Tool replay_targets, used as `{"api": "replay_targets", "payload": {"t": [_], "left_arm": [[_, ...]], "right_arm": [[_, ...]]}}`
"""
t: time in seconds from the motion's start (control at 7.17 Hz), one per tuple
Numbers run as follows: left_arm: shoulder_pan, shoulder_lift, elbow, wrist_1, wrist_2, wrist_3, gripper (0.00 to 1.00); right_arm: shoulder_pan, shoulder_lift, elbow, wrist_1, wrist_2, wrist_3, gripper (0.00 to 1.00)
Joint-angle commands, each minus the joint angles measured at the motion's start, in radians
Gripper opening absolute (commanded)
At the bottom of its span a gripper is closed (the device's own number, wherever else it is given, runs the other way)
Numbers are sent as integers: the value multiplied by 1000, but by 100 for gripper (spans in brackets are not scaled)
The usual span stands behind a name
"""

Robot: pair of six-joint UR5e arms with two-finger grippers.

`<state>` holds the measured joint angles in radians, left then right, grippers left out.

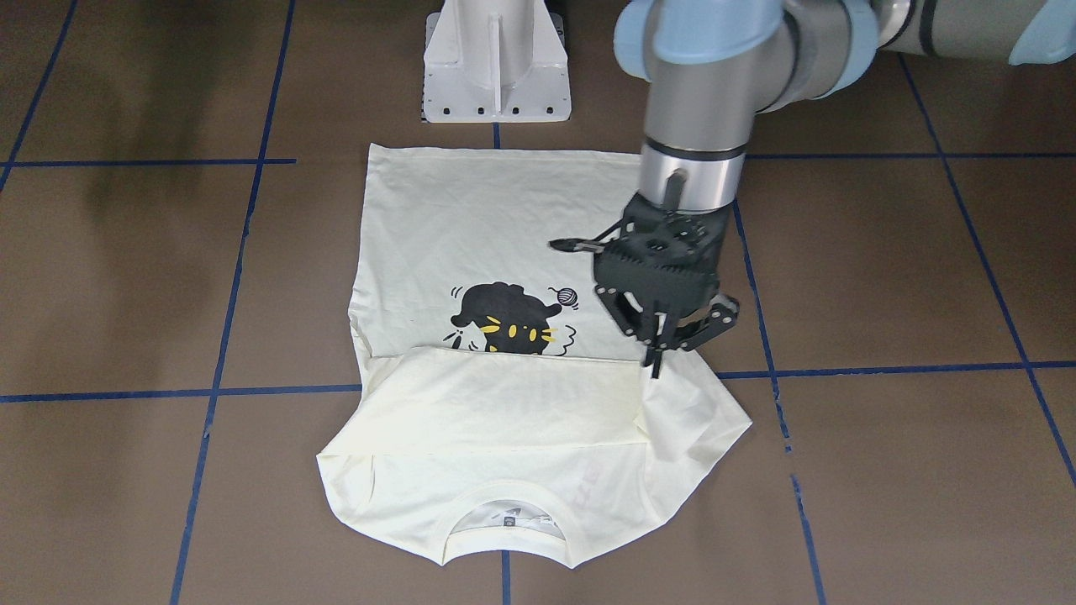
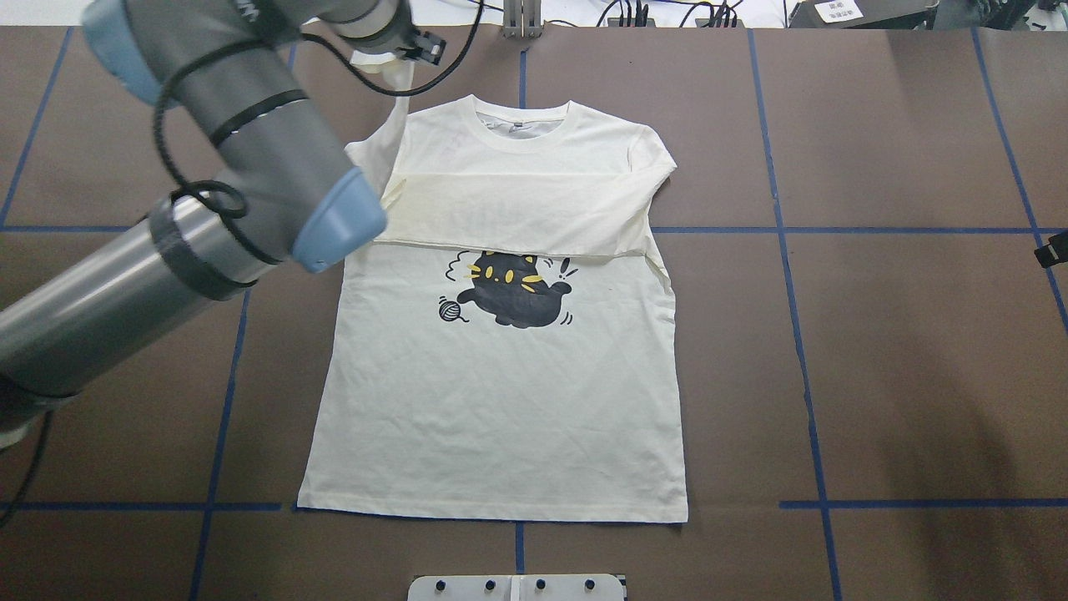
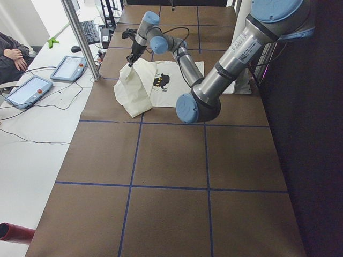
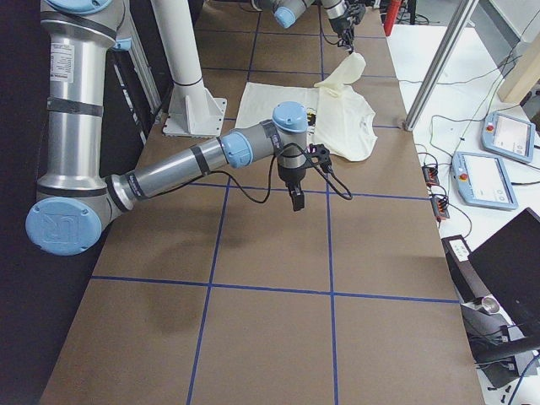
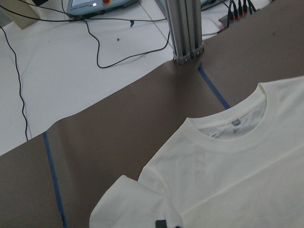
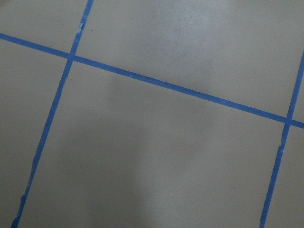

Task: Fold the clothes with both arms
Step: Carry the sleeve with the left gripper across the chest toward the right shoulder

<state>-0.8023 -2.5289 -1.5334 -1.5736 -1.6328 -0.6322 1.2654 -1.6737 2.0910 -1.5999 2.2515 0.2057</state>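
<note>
The left black two-finger gripper (image 1: 656,361) was clamped on a raised sleeve of the cream cat-print T-shirt (image 1: 471,218), which lay on the brown table (image 1: 883,277) at its 9 o'clock in the front-facing view; the right gripper (image 4: 295,202) was empty, but whether it was open or closed could not be determined.

Bright, even light from above. Soft shadows darken the table (image 1: 126,210) at ten o'clock in the front view, five o'clock overhead. The T-shirt (image 1: 471,218) shows crisp creases.

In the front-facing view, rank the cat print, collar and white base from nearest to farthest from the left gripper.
1. Cat print, on the shirt, beside the left gripper.
2. Collar, at the view's bottom.
3. White base, at the top.
</note>
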Motion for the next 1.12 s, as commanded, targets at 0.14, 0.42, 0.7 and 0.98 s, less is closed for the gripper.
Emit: {"api": "replay_targets", "payload": {"t": [0.14, 0.42, 0.7, 0.98], "left_arm": [[275, -104, 133, -86, 302, -78, 0], [369, -100, 320, -337, 349, -70, 0], [368, -119, 345, -362, 341, -63, 27], [374, -125, 352, -516, 289, -297, 100]], "right_arm": [[8, 0, -2, 0, -1, 3, 100], [8, 0, -2, 0, -1, 4, 100], [8, 0, -5, 0, -3, 3, 100], [8, 26, -23, 2, -3, 4, 100]]}}
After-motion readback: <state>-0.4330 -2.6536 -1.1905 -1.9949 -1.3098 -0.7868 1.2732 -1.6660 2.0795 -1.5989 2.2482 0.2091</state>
